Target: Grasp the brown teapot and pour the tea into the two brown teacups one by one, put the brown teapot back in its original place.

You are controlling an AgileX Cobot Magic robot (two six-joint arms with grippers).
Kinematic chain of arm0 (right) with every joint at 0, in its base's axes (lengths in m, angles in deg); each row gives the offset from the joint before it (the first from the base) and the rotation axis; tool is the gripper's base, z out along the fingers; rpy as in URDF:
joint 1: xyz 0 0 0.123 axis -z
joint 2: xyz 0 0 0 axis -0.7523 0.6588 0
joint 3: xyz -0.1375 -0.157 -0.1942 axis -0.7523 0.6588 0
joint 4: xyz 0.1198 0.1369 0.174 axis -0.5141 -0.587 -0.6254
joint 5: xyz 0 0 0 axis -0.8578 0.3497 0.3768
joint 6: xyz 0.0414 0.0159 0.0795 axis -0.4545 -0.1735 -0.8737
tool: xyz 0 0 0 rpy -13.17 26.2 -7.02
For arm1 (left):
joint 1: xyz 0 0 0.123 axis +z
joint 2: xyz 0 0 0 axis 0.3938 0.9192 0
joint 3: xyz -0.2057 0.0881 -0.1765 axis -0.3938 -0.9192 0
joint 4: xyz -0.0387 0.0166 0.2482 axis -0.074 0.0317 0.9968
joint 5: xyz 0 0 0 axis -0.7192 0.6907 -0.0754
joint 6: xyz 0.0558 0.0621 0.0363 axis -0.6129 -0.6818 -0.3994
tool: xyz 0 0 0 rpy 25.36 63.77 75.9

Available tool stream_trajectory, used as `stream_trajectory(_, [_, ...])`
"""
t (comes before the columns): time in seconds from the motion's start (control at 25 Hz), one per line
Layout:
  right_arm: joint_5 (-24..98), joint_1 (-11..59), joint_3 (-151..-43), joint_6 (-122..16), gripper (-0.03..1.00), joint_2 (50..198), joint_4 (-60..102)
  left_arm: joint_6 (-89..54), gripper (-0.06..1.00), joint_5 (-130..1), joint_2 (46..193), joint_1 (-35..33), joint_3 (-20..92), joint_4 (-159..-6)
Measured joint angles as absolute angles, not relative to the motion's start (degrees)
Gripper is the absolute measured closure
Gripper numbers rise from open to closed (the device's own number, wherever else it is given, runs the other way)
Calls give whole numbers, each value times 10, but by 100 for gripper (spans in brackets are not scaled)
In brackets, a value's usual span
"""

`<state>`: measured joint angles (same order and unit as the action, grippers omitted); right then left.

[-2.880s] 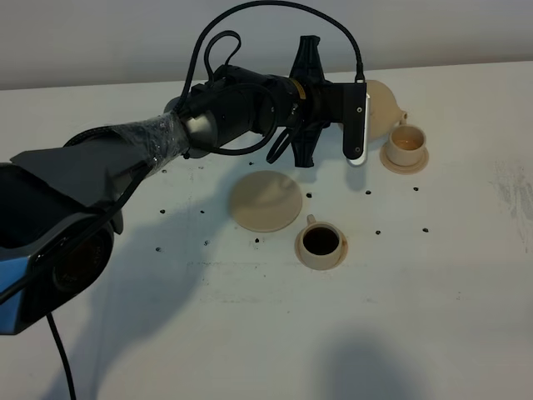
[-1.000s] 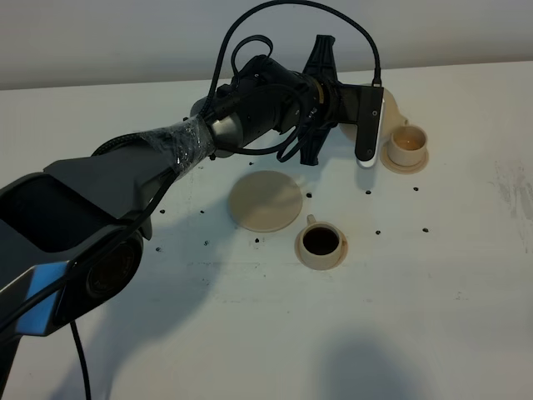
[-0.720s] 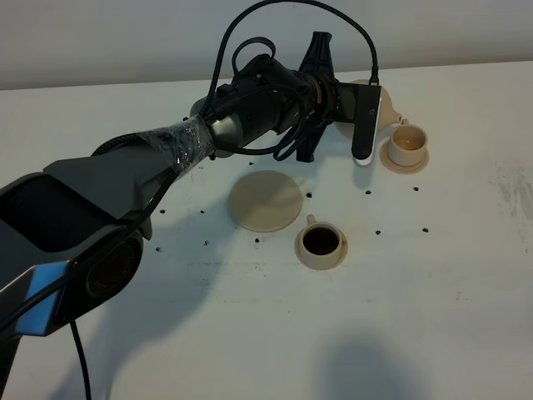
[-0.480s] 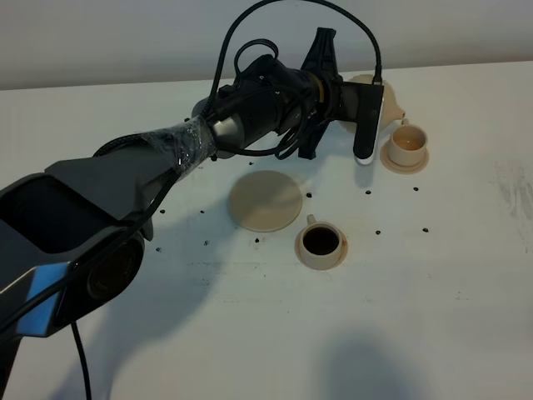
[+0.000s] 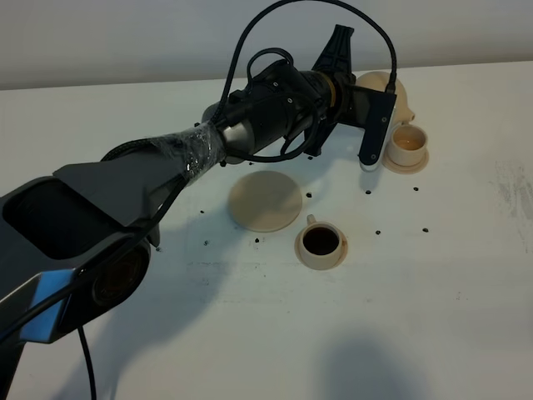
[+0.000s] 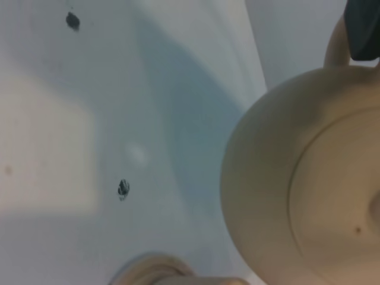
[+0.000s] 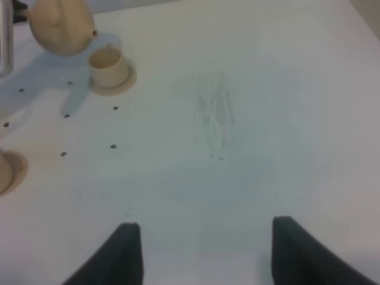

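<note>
My left gripper (image 5: 367, 84) reaches across to the back right, shut on the loop handle of the brown teapot (image 5: 400, 93) and holding it off the table. The spout points down at the far teacup (image 5: 407, 143) on its saucer. In the left wrist view the teapot (image 6: 297, 178) fills the right side, with a dark finger (image 6: 363, 29) at its handle. The near teacup (image 5: 321, 241) holds dark tea and stands on its saucer. The round tray (image 5: 265, 200) lies bare. My right gripper (image 7: 205, 252) is open and empty, far from the teapot (image 7: 59, 24) and far cup (image 7: 109, 65).
Small dark dots mark the white table (image 5: 433, 292). The left arm's wrist camera housing (image 5: 375, 125) hangs just left of the far cup. A faint scuffed patch (image 7: 215, 116) lies on the table ahead of the right gripper.
The left arm has shifted right and back with the teapot, and the wrist has rolled. The teapot now sits closer above the far cup. Cups and tray have not moved.
</note>
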<state>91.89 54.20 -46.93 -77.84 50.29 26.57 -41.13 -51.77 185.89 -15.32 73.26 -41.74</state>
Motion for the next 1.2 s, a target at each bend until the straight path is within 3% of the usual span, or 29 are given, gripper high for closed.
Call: stream_trajectory(1.2, [919, 542, -469, -778, 50, 503, 266, -411, 85, -548, 1864, -166, 732, -278])
